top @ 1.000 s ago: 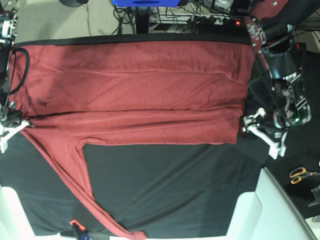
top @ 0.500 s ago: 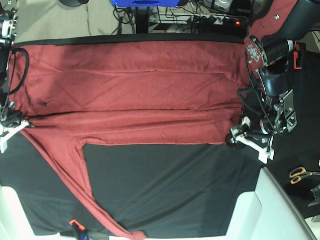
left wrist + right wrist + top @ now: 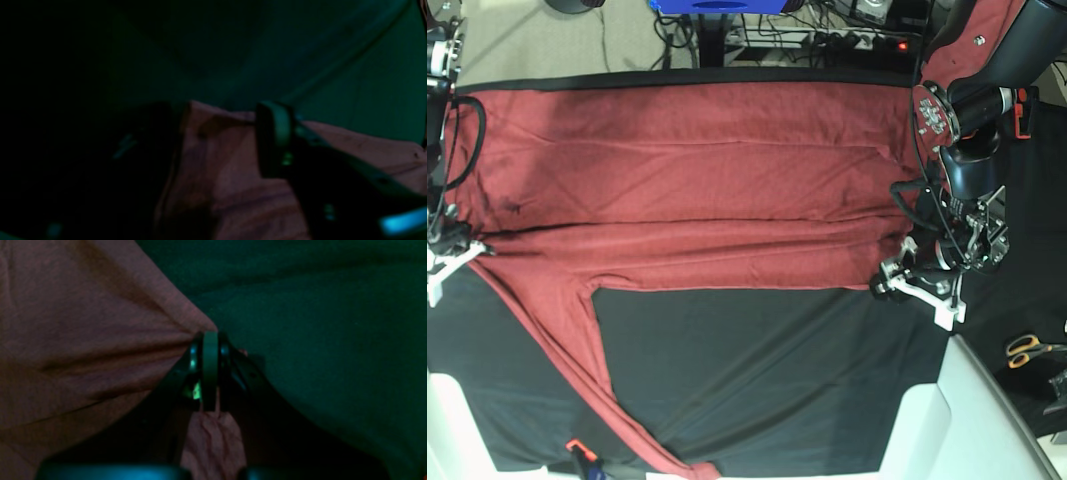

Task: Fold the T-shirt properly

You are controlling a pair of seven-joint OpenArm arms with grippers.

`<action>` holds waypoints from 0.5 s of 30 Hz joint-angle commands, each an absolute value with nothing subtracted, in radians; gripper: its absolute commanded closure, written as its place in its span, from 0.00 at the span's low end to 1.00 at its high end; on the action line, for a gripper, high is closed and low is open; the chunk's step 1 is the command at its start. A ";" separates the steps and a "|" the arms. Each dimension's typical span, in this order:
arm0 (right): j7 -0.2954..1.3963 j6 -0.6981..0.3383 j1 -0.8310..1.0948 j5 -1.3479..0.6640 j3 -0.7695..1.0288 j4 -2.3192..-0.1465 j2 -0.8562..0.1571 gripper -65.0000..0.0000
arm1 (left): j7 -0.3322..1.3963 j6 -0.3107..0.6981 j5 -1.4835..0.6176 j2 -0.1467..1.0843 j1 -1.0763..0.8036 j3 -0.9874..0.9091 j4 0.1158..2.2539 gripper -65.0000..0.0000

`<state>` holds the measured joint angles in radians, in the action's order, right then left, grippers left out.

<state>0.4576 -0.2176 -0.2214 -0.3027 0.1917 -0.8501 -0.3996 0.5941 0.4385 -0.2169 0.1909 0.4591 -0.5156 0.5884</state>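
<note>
The brick-red T-shirt (image 3: 707, 170) lies spread across the far half of the table, one long sleeve (image 3: 577, 370) trailing diagonally to the front edge. My left gripper (image 3: 892, 272) is down at the shirt's near right corner. In the left wrist view its jaws (image 3: 213, 143) stand apart with that corner of fabric (image 3: 227, 173) lying between them; one fingertip (image 3: 273, 140) shows, the other is lost in the dark. At the shirt's left edge my right gripper (image 3: 457, 255) is shut on a pinch of fabric (image 3: 83, 323), its fingers (image 3: 210, 366) pressed together.
A black cloth (image 3: 767, 370) covers the table under the shirt. Scissors (image 3: 1027, 348) lie at the right edge, beside a white block (image 3: 987, 420). A small orange-tipped tool (image 3: 577, 447) sits at the front left. Cables and gear run along the back.
My left gripper has moved left and down onto the shirt's near right corner, and its jaws have narrowed. The right gripper and the shirt have stayed put.
</note>
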 commanded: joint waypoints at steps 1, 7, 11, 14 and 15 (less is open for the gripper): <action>0.440 -0.217 -0.246 -0.302 0.196 -0.868 -0.424 1.00 | 0.618 0.433 -0.213 0.194 0.470 -0.513 0.593 0.54; 0.440 -0.217 -0.246 -0.302 0.196 -0.868 -0.424 1.00 | 0.618 0.433 -0.208 0.196 0.466 -0.513 0.593 0.57; 0.440 -0.217 -0.246 -0.302 0.196 -0.868 -0.424 1.00 | 0.616 0.433 -0.205 0.199 0.469 -0.513 0.593 0.57; 0.440 -0.217 -0.246 -0.302 0.196 -0.868 -0.424 1.00 | 0.616 0.433 -0.203 0.200 0.470 -0.513 0.593 0.74; 0.440 -0.217 -0.246 -0.302 0.196 -0.868 -0.424 1.00 | 0.616 0.433 -0.203 0.200 0.470 -0.513 0.593 0.84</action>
<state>0.4580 -0.2176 -0.2211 -0.3023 0.1917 -0.8501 -0.3996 0.6044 0.4339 -0.2085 0.1917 0.4541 -0.5156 0.5861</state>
